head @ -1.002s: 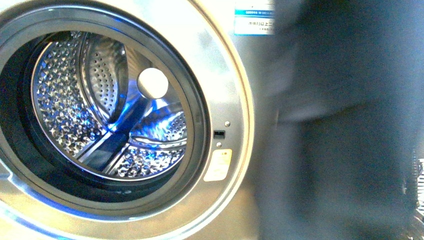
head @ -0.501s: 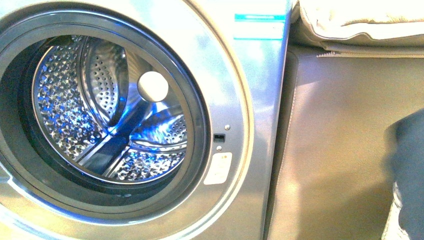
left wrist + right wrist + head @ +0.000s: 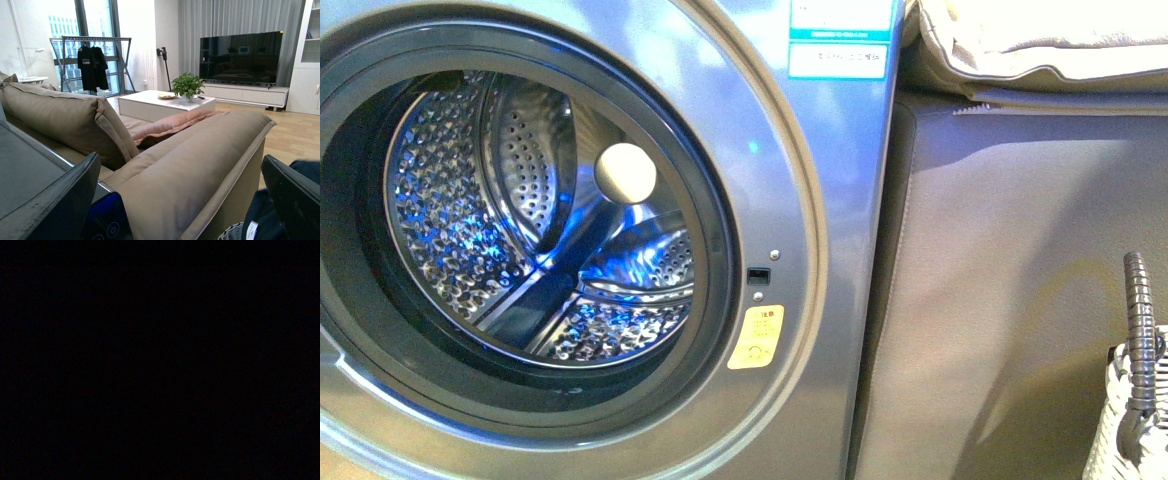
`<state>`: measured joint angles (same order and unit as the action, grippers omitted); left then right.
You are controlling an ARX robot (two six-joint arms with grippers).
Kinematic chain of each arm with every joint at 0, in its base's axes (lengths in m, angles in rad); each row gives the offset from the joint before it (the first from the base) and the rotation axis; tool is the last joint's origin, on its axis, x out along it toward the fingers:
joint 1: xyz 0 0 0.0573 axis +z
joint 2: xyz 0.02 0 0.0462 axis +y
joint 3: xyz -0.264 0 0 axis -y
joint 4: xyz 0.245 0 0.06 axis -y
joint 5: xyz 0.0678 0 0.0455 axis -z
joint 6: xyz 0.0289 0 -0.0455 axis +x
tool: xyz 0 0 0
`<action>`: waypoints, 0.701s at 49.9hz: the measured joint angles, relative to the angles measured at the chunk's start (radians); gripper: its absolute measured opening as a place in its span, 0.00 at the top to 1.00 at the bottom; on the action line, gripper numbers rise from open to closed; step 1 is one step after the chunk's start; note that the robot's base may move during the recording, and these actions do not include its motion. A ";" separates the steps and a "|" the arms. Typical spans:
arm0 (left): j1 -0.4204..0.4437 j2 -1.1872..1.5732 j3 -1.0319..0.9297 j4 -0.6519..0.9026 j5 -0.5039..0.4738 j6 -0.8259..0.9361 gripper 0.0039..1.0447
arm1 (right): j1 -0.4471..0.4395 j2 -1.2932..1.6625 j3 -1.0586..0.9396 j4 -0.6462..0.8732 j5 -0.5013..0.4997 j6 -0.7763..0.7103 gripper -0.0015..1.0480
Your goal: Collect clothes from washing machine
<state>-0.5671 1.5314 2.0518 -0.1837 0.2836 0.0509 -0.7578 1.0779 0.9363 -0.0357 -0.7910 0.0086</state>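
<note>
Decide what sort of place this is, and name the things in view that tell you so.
Most likely a home living room: a tan sofa, a large television and a white coffee table bearing a potted plant. A grey washing machine stands right beside the sofa.

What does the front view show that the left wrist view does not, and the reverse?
Only the front view: the drum, with no garment visible in it, and the yellow sticker. Only the left wrist view: the open left gripper, the dark clothes, a TV and a table. Both: the sofa and the basket.
</note>
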 joint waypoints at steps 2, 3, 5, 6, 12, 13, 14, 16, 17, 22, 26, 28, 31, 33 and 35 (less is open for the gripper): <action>0.000 0.000 0.000 0.000 0.000 0.000 0.06 | 0.012 0.046 -0.023 -0.069 0.032 -0.090 0.92; 0.000 0.000 0.000 0.000 0.000 0.000 0.06 | 0.018 0.069 -0.034 -0.101 0.049 -0.121 0.92; 0.000 0.000 0.000 0.000 0.000 0.000 0.06 | 0.026 0.104 -0.044 -0.159 0.069 -0.185 0.92; 0.000 0.000 0.000 0.000 0.000 0.000 0.06 | 0.030 0.129 -0.050 -0.196 0.083 -0.227 0.92; 0.000 0.000 0.000 0.000 0.000 0.000 0.06 | 0.051 0.251 -0.082 -0.349 0.185 -0.484 0.92; 0.000 0.000 0.000 0.000 0.000 0.000 0.06 | 0.052 0.262 -0.085 -0.360 0.194 -0.507 0.92; 0.000 0.000 0.000 0.000 0.000 0.000 0.06 | 0.054 0.283 -0.092 -0.372 0.212 -0.552 0.92; 0.000 0.000 0.000 0.000 0.000 0.000 0.06 | 0.056 0.312 -0.104 -0.386 0.244 -0.624 0.92; 0.000 0.000 0.000 0.000 0.000 0.000 0.06 | 0.058 0.333 -0.108 -0.398 0.265 -0.670 0.92; 0.000 0.000 0.000 0.000 0.000 0.000 0.06 | 0.056 0.417 -0.135 -0.413 0.364 -0.882 0.92; 0.000 0.000 0.000 0.000 0.000 0.000 0.06 | 0.047 0.456 -0.143 -0.473 0.412 -1.028 0.92; 0.000 0.000 0.000 0.000 0.000 0.000 0.06 | 0.036 0.483 -0.159 -0.483 0.468 -1.133 0.92; 0.000 0.000 0.000 0.000 0.000 0.000 0.06 | 0.009 0.533 -0.189 -0.459 0.585 -1.305 0.92; 0.000 0.000 0.000 0.000 -0.001 0.000 0.06 | -0.008 0.567 -0.205 -0.430 0.660 -1.421 0.92; 0.000 0.000 0.000 0.000 0.000 0.000 0.06 | -0.015 0.584 -0.211 -0.392 0.671 -1.462 0.92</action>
<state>-0.5671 1.5314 2.0521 -0.1837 0.2832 0.0505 -0.7727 1.6623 0.7250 -0.4274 -0.1204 -1.4536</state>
